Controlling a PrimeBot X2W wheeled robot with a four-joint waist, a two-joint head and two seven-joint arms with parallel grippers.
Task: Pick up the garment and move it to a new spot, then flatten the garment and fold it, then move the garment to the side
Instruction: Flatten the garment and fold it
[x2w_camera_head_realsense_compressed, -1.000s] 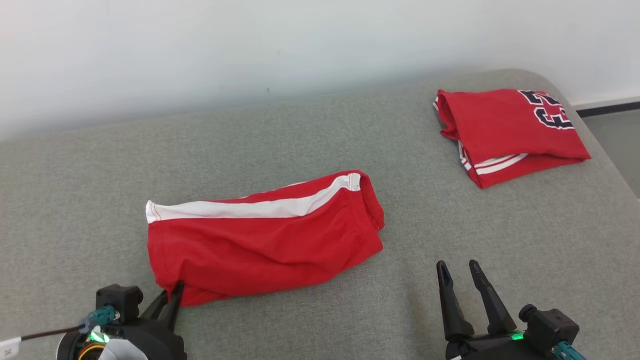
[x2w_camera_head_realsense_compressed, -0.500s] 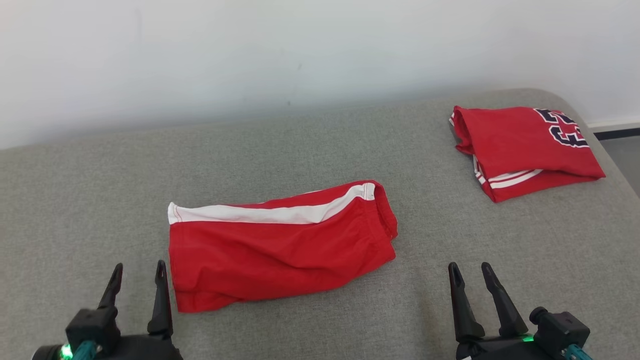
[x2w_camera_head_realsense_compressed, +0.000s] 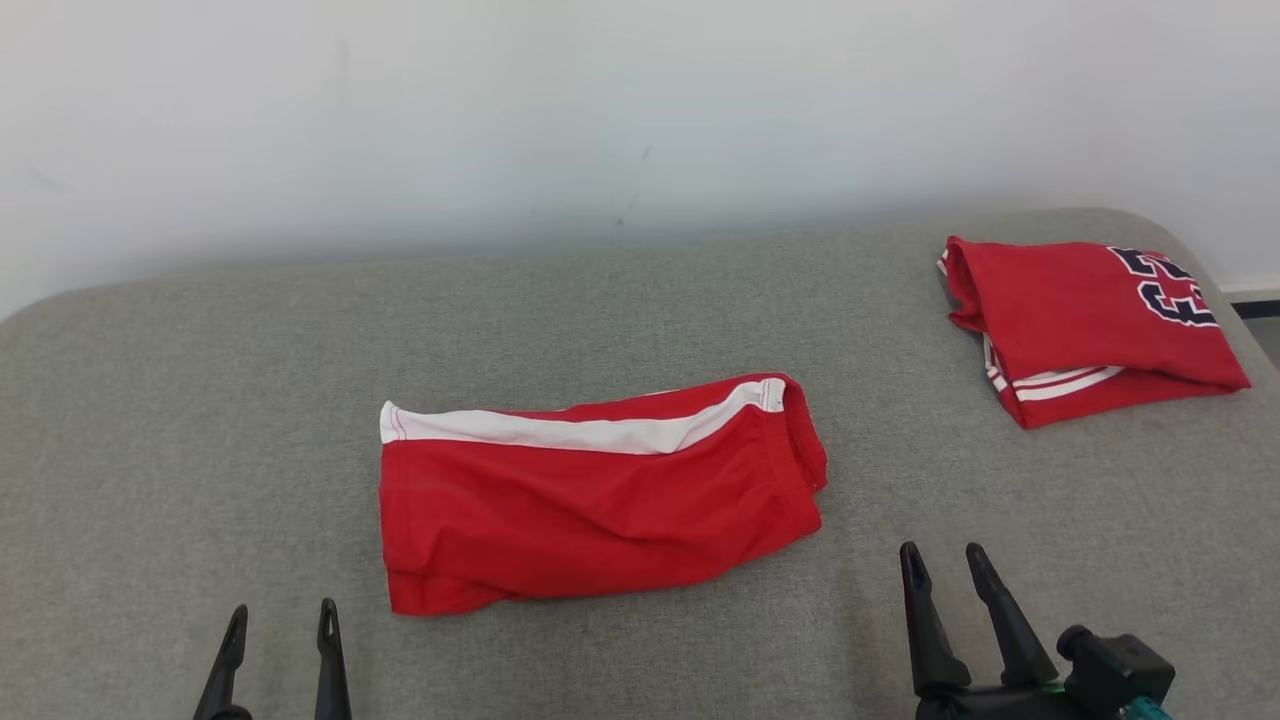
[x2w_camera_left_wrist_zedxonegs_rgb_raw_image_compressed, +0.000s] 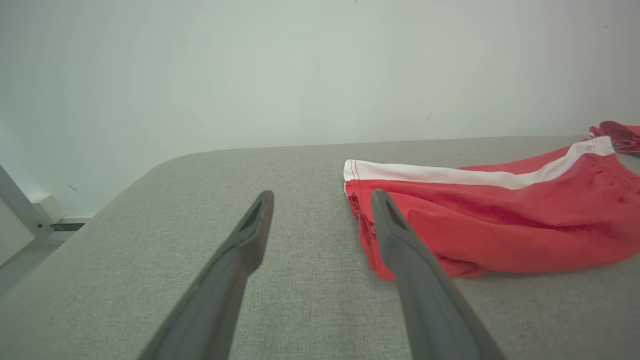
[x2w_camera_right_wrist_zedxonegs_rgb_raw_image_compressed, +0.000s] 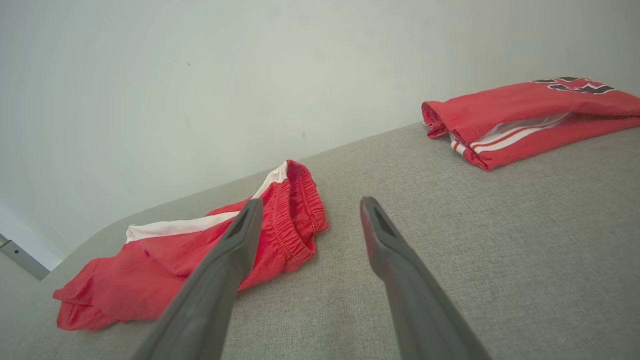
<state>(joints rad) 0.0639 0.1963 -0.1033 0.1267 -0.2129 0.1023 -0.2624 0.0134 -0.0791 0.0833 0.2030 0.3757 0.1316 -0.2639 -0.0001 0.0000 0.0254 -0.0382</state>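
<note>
On the middle of the grey cushion (x2w_camera_head_realsense_compressed: 200, 400), lying folded and flat: the garment (x2w_camera_head_realsense_compressed: 590, 500), red shorts with a white side stripe. Probably light, soft and limp, a little slippery; likely to sag and come unfolded if lifted by one point. Better taken at both short ends, at the gathered waistband (x2w_camera_head_realsense_compressed: 805, 450) and at the leg hem (x2w_camera_head_realsense_compressed: 395, 520). At the near edge of the cushion, left gripper (x2w_camera_head_realsense_compressed: 282, 608) and right gripper (x2w_camera_head_realsense_compressed: 940, 550), fingers spread wide, holding nothing, apart from the cloth. At the far right corner of the cushion, a folded red jersey (x2w_camera_head_realsense_compressed: 1080, 310). No container among these things.
</note>
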